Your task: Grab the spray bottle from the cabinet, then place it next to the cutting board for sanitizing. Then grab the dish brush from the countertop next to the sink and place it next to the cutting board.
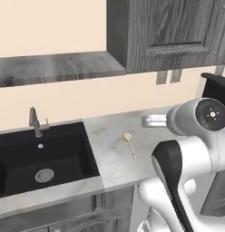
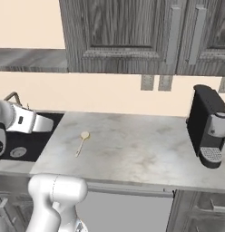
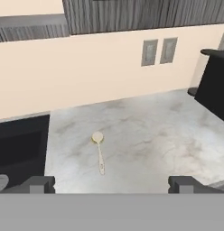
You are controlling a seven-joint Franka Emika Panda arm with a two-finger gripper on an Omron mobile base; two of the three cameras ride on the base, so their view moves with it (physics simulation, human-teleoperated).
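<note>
The long pale wooden dish brush [image 3: 99,152] lay on the marbled grey-white stone countertop [image 3: 154,135] near its sink-side edge, ahead of the two-finger claw [image 3: 111,182], handle running toward the front edge; fingers stood apart, empty.

— Where do your base views look from?
— Behind the arm, left and right, facing down over the countertop [image 1: 115,156].
— And your hand view?
— Nearer and lower, facing the wall; all three share the dish brush [image 3: 99,152].

Dish brush [image 1: 129,144] flat on countertop [image 1: 110,158], right of sink [image 1: 41,158]; cabinet [image 1: 168,34] doors closed above.
</note>
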